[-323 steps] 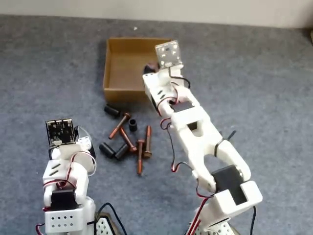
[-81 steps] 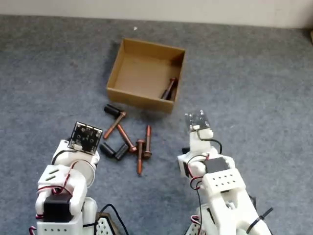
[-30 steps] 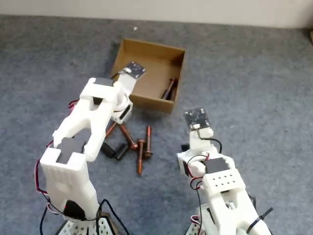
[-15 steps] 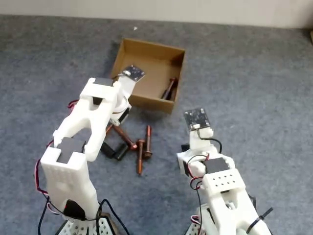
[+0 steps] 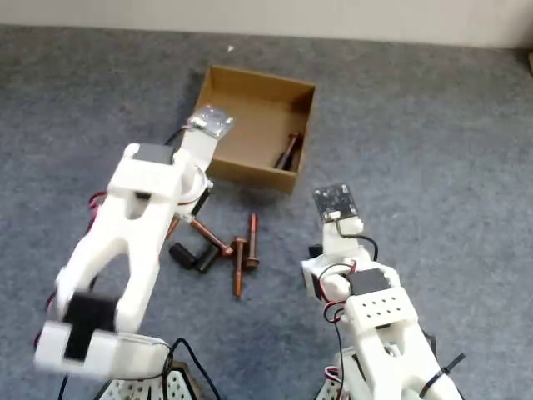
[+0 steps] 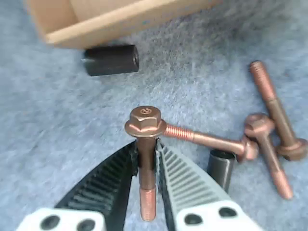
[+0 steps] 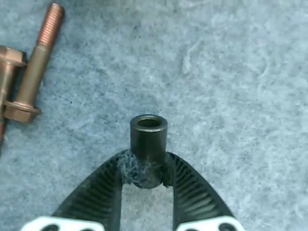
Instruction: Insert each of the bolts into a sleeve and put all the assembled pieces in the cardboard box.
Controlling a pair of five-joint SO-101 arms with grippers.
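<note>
We see left end effector (image 6: 146, 150) clenched on a bolt (image 6: 146, 127) near cardboard box (image 5: 246, 172), right end effector (image 7: 148, 161) gripping a sleeve (image 7: 148, 137), other bolts (image 5: 239, 265) & loose sleeves (image 5: 190, 257) on worktop (image 5: 416, 125), 1 assembled pc (image 5: 289, 152) inside box.

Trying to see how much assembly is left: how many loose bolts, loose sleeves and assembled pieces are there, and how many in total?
loose bolts: 4
loose sleeves: 4
assembled pieces in the box: 1
total: 9
</note>
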